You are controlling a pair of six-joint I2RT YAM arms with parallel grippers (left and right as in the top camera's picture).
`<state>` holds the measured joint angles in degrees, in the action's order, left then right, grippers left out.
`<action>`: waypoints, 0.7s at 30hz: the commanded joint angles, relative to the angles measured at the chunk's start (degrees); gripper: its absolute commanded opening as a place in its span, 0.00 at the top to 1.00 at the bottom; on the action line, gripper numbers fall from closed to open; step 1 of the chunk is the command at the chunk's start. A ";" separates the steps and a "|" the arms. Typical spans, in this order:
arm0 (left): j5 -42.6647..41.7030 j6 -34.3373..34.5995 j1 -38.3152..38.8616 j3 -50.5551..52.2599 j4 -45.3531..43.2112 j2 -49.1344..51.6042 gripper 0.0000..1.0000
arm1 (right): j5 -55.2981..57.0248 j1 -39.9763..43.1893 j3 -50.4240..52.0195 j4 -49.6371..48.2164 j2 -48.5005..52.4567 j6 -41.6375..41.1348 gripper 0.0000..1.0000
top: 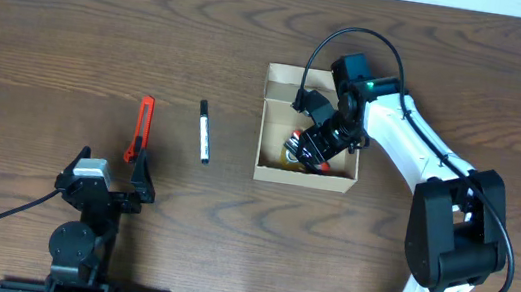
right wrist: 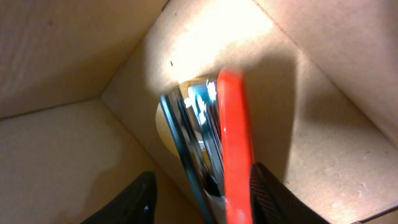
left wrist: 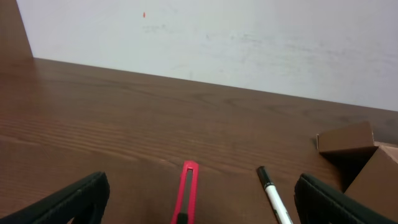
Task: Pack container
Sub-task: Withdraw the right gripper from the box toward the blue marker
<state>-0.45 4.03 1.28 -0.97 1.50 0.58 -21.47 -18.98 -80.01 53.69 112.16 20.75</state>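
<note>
The right gripper (right wrist: 205, 190) is down inside the box (top: 302, 180), its jaws parted. A red-handled tool (right wrist: 235, 137) with shiny metal parts lies between its fingers. One finger (right wrist: 140, 199) stands clear of the tool with bare cardboard showing in the gap, while the other sits right against the red handle. The grip therefore looks released. What kind of tool it is cannot be told from this close. Behind the tool, against the box wall, sits a yellow roll (top: 292, 152), only partly visible.

The box is open at the top and stands on the brown wooden worktop (top: 54, 28), right of the middle and towards the far side, with its flap raised at the far end.

The left gripper (left wrist: 200, 190) is held well above the near left part of the worktop, jaws spread wide and holding nothing. Just ahead of it lies a red box cutter (top: 139, 130). A black-and-white pen (top: 204, 131) lies between the cutter and the box, apart from both.
</note>
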 commanded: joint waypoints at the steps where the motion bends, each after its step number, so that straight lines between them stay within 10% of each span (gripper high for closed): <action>1: 0.63 -0.61 -0.24 0.70 2.95 -0.31 0.05 | -1.01 -0.50 -0.13 -0.09 0.35 -0.46 0.58; 21: 0.63 -0.61 -0.24 0.70 2.97 -0.31 0.05 | 14.01 -0.35 -41.72 21.90 0.35 -9.92 0.48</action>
<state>-0.45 4.05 1.28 -0.97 1.48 0.58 -14.87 -19.00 -115.31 73.67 112.25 16.64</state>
